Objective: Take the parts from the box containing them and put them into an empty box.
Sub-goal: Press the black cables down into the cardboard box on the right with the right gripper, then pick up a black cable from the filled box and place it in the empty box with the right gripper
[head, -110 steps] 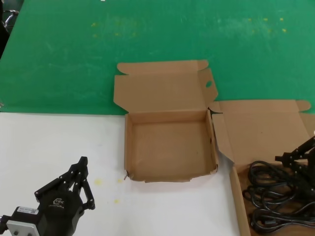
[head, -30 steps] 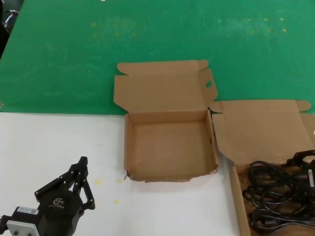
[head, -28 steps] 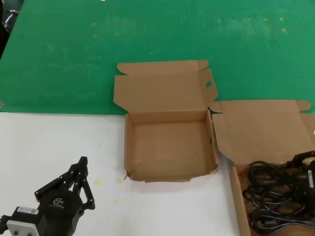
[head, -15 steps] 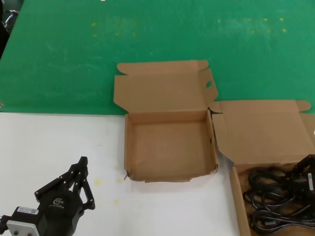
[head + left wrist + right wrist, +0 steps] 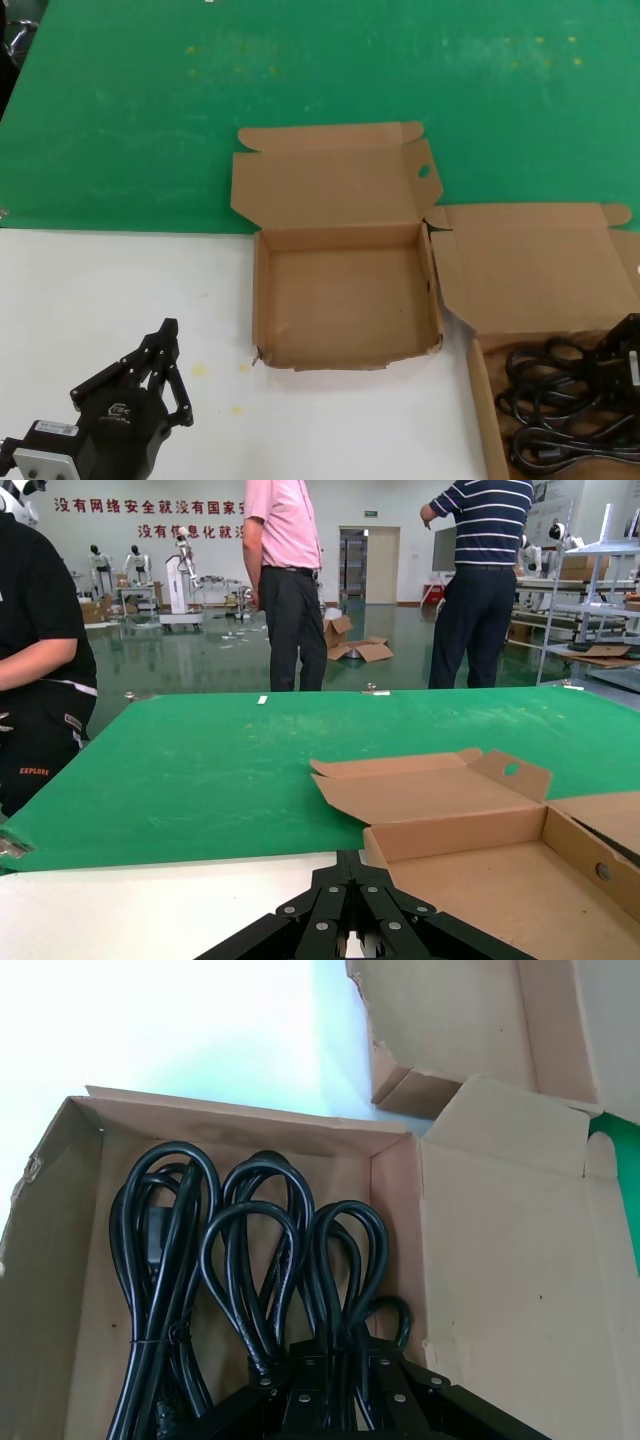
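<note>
The right gripper [image 5: 622,362] had sunk lower among the looped black power cords [image 5: 250,1270] in the shallow brown cardboard box [image 5: 60,1290] at near right. Whether its claw had closed on a cord could not be told, so the pick looked imminent. The left gripper [image 5: 160,372] stayed parked near left, fingers together.

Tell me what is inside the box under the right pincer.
The box containing them holds black power cords, looped bundles lying side by side. The right pincer covers their near ends, so plugs and exact count stay hidden.
</note>
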Action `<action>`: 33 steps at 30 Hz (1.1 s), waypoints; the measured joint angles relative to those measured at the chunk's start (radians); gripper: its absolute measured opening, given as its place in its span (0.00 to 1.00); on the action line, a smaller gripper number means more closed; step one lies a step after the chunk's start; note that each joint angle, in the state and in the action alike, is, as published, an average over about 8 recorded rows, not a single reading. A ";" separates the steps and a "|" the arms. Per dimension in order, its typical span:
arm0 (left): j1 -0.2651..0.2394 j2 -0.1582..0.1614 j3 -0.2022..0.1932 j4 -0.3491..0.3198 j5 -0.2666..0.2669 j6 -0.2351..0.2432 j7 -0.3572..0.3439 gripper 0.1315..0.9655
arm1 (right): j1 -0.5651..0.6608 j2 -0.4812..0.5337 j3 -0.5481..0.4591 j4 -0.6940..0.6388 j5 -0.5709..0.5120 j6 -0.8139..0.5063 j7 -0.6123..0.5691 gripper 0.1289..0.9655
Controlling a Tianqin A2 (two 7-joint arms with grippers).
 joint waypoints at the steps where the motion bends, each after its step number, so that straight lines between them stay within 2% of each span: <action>1: 0.000 0.000 0.000 0.000 0.000 0.000 0.000 0.00 | 0.000 0.002 0.000 0.004 0.000 -0.001 0.003 0.08; 21: 0.000 0.000 0.000 0.000 0.000 0.000 0.000 0.00 | 0.025 0.054 0.038 0.204 -0.005 -0.064 0.127 0.07; 33: 0.000 0.000 0.000 0.000 0.000 0.000 0.000 0.00 | 0.104 0.014 0.061 0.261 0.003 -0.059 0.168 0.07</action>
